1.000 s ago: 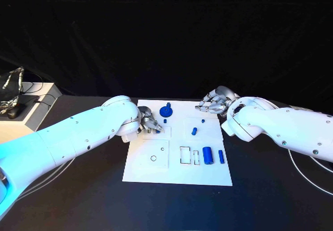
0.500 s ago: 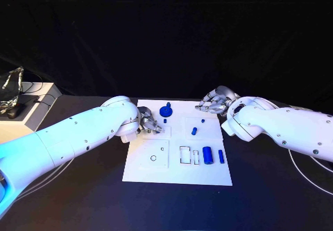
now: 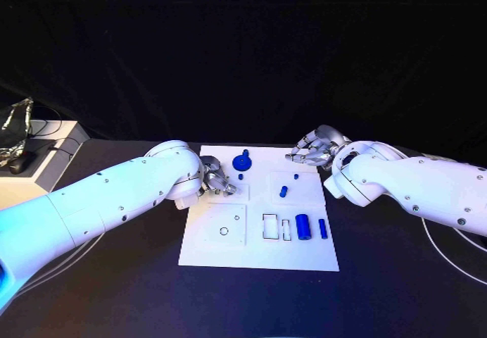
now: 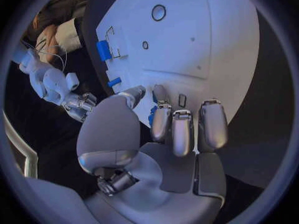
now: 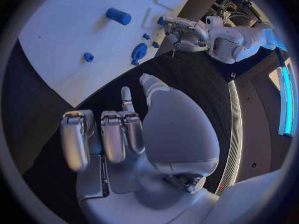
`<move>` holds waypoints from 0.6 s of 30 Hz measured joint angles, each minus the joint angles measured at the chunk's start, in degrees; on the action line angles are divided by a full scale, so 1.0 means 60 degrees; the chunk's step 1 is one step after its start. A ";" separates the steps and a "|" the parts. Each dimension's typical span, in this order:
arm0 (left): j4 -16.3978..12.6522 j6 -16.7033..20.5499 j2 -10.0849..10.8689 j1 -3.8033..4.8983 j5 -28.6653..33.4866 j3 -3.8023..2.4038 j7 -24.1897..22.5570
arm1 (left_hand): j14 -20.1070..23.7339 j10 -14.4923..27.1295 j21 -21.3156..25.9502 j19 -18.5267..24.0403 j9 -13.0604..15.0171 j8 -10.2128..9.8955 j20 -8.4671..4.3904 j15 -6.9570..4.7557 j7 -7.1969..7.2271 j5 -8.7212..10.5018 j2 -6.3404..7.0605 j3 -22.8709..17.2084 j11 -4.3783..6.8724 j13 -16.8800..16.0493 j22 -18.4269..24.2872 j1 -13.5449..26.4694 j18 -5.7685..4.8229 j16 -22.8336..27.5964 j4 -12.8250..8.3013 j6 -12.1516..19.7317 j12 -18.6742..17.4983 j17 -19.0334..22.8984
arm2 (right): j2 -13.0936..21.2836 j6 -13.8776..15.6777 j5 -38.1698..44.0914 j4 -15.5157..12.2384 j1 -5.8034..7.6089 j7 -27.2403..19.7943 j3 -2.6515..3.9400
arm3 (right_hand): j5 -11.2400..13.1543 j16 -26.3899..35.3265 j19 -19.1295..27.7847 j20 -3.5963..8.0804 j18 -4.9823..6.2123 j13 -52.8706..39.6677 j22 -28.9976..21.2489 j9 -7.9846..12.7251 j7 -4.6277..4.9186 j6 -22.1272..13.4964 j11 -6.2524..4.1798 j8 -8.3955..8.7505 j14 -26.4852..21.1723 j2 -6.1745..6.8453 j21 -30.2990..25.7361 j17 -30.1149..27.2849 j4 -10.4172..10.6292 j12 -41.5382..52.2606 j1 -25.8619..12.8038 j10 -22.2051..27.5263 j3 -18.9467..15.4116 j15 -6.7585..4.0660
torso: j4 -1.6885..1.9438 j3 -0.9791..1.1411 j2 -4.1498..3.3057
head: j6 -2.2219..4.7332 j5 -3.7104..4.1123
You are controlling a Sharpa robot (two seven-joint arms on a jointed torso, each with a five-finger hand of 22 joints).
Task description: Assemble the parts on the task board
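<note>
Small, rigid, smooth blue parts (image 3: 303, 227), judged light and liable to roll or slip; best pinched across the middle, fingertip against thumb. Set on the white task board (image 3: 259, 253), itself flat on the black bench (image 3: 122, 296): a thick cylinder with a slimmer pin (image 3: 323, 228) just beside it near the rectangular slots, a short peg (image 3: 284, 191) mid-board, a round knob-like piece (image 3: 243, 162) near the far edge. Left hand (image 3: 216, 180) poised over the board's left edge, fingers loosely curled, nothing plainly pinched in the wrist view, a blue bit showing just beyond the fingertips (image 4: 161, 92); holding or not, cannot tell. Right hand (image 3: 314, 151) off the board's far right corner, fingers partly bent, grasping nothing.
</note>
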State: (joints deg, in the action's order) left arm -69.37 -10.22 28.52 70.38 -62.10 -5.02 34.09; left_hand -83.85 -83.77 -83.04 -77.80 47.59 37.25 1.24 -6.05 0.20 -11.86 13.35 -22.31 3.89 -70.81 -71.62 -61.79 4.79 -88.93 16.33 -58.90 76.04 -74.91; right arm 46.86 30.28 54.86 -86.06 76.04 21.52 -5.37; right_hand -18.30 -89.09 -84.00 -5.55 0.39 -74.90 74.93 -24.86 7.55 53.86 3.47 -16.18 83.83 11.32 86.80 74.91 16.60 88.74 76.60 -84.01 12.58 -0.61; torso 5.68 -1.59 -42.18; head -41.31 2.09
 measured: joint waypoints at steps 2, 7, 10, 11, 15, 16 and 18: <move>-0.0049 -0.0007 0.0045 -0.0001 -0.0024 -0.0009 0.0001 | 0.0000 0.0000 0.0000 0.0000 0.0000 0.0000 0.0000 0.0000 0.0000 0.0054 0.0000 0.0044 0.0000 0.0000 0.0000 0.0000 0.0000 0.0000 0.0042 0.0000 0.0000 0.0000 | 0.0005 0.0001 0.0000 0.0000 0.0000 0.0000 0.0000 | 0.0000 0.0000 0.0000 0.0000 0.0001 0.0000 0.0000 -0.0002 0.0000 0.0000 0.0000 0.0000 0.0000 0.0000 0.0000 0.0000 0.0000 0.0000 0.0000 0.0000 0.0000 0.0000 | 0.0000 0.0000 0.0000 | -0.0001 0.0004; -0.0176 -0.0039 0.0185 -0.0005 -0.0072 -0.0082 0.0025 | 0.0000 0.0000 0.0000 0.0000 0.0025 -0.0033 0.0000 0.0001 0.0000 0.0121 0.0035 0.0162 0.0000 0.0033 0.0001 -0.0035 0.0000 0.0000 0.0031 0.0000 -0.0044 0.0000 | 0.0020 0.0004 0.0000 0.0004 -0.0002 -0.0001 0.0000 | 0.0000 0.0000 0.0000 0.0000 0.0000 -0.0001 -0.0001 -0.0002 0.0000 0.0000 0.0000 0.0000 0.0000 0.0000 0.0000 0.0000 0.0000 0.0000 0.0000 0.0000 0.0000 0.0000 | 0.0007 -0.0001 0.0006 | -0.0008 0.0014; -0.0269 -0.0060 0.0274 -0.0006 -0.0095 -0.0185 0.0043 | 0.0001 0.0000 0.0000 0.0000 0.0037 -0.0033 0.0000 0.0001 0.0000 0.0165 0.0035 0.0220 -0.0001 0.0055 0.0001 -0.0035 0.0000 0.0000 0.0038 0.0001 -0.0057 0.0000 | 0.0034 0.0006 0.0000 0.0006 -0.0003 -0.0003 0.0000 | 0.0000 0.0000 0.0000 0.0000 0.0000 -0.0007 -0.0001 -0.0002 0.0000 0.0000 0.0000 0.0000 0.0000 0.0000 0.0000 0.0000 0.0000 0.0000 0.0000 0.0000 0.0000 0.0000 | 0.0012 -0.0002 0.0008 | -0.0008 0.0019; -0.0301 -0.0065 0.0297 -0.0006 -0.0102 -0.0220 0.0048 | 0.0000 0.0000 0.0000 0.0000 0.0037 -0.0033 0.0000 0.0001 -0.0001 0.0165 0.0035 0.0227 -0.0001 0.0073 0.0001 -0.0035 0.0001 0.0000 0.0044 0.0001 -0.0057 0.0000 | 0.0037 0.0007 0.0000 0.0007 -0.0004 -0.0003 0.0000 | 0.0000 0.0000 0.0000 0.0000 0.0001 -0.0007 -0.0001 -0.0002 0.0000 0.0000 0.0000 0.0000 0.0000 0.0000 0.0000 0.0000 0.0000 0.0000 0.0000 0.0000 0.0000 0.0000 | 0.0012 -0.0001 0.0009 | -0.0008 0.0023; -0.0446 -0.0071 0.0399 -0.0005 -0.0121 -0.0423 0.0065 | 0.0001 0.0023 0.0000 0.0001 0.0067 -0.0089 0.0000 0.0001 0.0000 0.0202 0.0035 0.0350 -0.0023 0.0198 0.0021 -0.0111 0.0000 0.0000 0.0046 0.0001 -0.0184 0.0000 | 0.0049 0.0011 0.0000 0.0008 -0.0010 -0.0005 0.0000 | 0.0000 0.0000 0.0000 0.0000 0.0000 -0.0007 -0.0001 -0.0015 0.0000 0.0000 0.0000 0.0000 0.0000 0.0000 -0.0035 0.0000 0.0000 0.0000 0.0000 0.0000 0.0000 0.0000 | 0.0013 -0.0004 0.0013 | -0.0007 0.0029; -0.0480 -0.0071 0.0425 -0.0006 -0.0124 -0.0474 0.0069 | 0.0001 0.0059 0.0020 0.0001 0.0076 -0.0089 0.0000 0.0001 -0.0007 0.0201 0.0035 0.0395 -0.0058 0.0250 0.0038 -0.0111 0.0000 0.0000 0.0040 0.0007 -0.0232 0.0000 | 0.0053 0.0012 0.0000 0.0008 -0.0010 -0.0006 0.0000 | 0.0000 0.0000 0.0000 0.0000 0.0001 -0.0007 -0.0001 -0.0015 0.0000 0.0000 0.0000 0.0000 0.0000 0.0000 -0.0035 0.0000 0.0000 0.0000 0.0000 0.0000 0.0000 0.0000 | 0.0013 -0.0004 0.0013 | -0.0004 0.0029; -0.0558 -0.0067 0.0496 -0.0007 -0.0125 -0.0625 0.0075 | 0.0001 0.0138 0.0066 0.0001 0.0108 -0.0137 0.0000 0.0001 -0.0094 0.0201 0.0009 0.0530 -0.0089 0.0430 0.0110 -0.0214 0.0000 0.0046 0.0047 0.0095 -0.0380 0.0000 | 0.0063 0.0017 0.0000 0.0008 -0.0013 -0.0008 0.0000 | 0.0000 0.0000 0.0000 0.0000 0.0000 -0.0007 -0.0002 -0.0015 0.0000 0.0000 0.0000 0.0000 0.0000 0.0000 -0.0035 0.0000 0.0000 0.0000 0.0000 0.0000 0.0001 0.0000 | 0.0012 -0.0003 0.0013 | 0.0008 0.0029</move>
State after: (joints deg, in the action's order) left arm -72.72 -10.62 31.50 70.34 -62.86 -8.77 34.54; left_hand -83.84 -82.95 -82.64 -77.80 48.24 36.43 1.24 -6.04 -0.37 -10.65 13.41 -19.12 3.35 -68.23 -70.96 -63.07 4.79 -88.65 16.62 -58.33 73.76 -74.91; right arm 47.24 30.39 54.86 -86.01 75.96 21.48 -5.37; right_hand -18.30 -89.09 -84.00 -5.55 0.39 -74.95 74.92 -24.94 7.55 53.86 3.47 -16.18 83.83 11.32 86.59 74.91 16.60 88.74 76.60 -84.01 12.58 -0.61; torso 5.75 -1.60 -42.11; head -41.26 2.26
